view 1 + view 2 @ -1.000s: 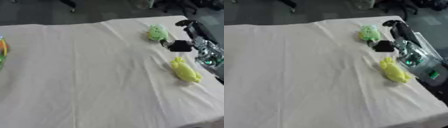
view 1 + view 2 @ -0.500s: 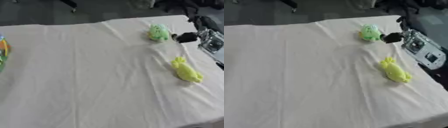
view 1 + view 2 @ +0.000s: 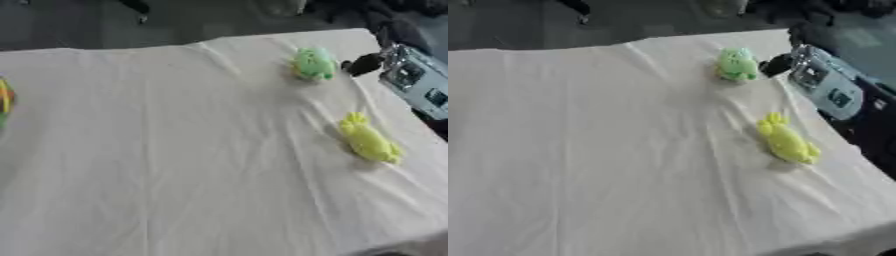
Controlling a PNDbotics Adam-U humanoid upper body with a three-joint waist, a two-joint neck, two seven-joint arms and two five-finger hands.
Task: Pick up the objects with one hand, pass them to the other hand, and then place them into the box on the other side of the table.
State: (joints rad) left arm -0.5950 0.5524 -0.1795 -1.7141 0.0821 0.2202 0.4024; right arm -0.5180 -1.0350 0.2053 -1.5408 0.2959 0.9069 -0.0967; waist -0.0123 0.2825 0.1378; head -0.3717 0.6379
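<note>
A table covered with a pale cloth (image 3: 175,150) fills both views. Near its far right corner sits a small green toy (image 3: 313,64), and nearer along the right side lies a yellow toy (image 3: 369,142) — well apart from the green one, lengthwise along the table edge.

The right hand (image 3: 778,64) comes in from the upper right, its silver and black forearm (image 3: 826,87) slanting over the table edge. Only a dark tip of the hand shows, just beside the green toy on its right; whether it touches the toy cannot be told, nor whether the fingers are straight or curled. The yellow toy lies free on the cloth, away from the hand.

At the left edge of the left eye view a sliver of orange and green (image 3: 5,100) shows — too little to identify.
</note>
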